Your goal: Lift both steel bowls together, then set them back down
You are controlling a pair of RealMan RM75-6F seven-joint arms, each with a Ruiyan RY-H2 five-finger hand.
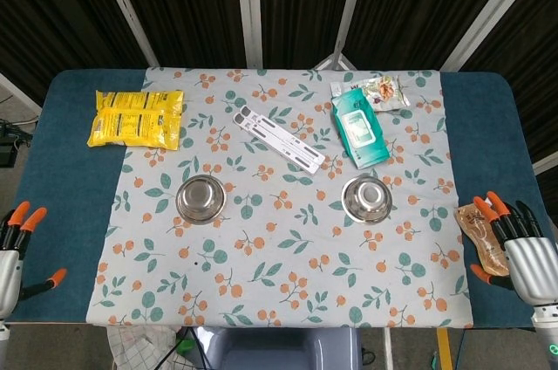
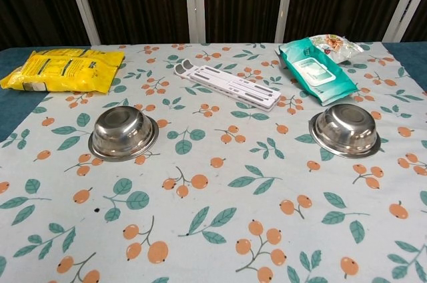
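you have two round steel bowls on the floral cloth, left bowl (image 1: 201,198) and right bowl (image 1: 367,198), well apart, both upside down. your left hand (image 1: 10,252) and right hand (image 1: 521,252) sit spread and empty at the table's corners, partly cut off. one brown pouch (image 1: 485,235) lies beside your right hand.

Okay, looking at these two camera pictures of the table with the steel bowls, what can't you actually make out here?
- Left robot hand: head view, cut off by the left edge; absent from the chest view.
- Right robot hand: head view, wrist cut by the bottom edge.
- Brown pouch: head view, partly hidden by the right robot hand.
- Yellow packet and green wipes pack: print too small to read in either view.
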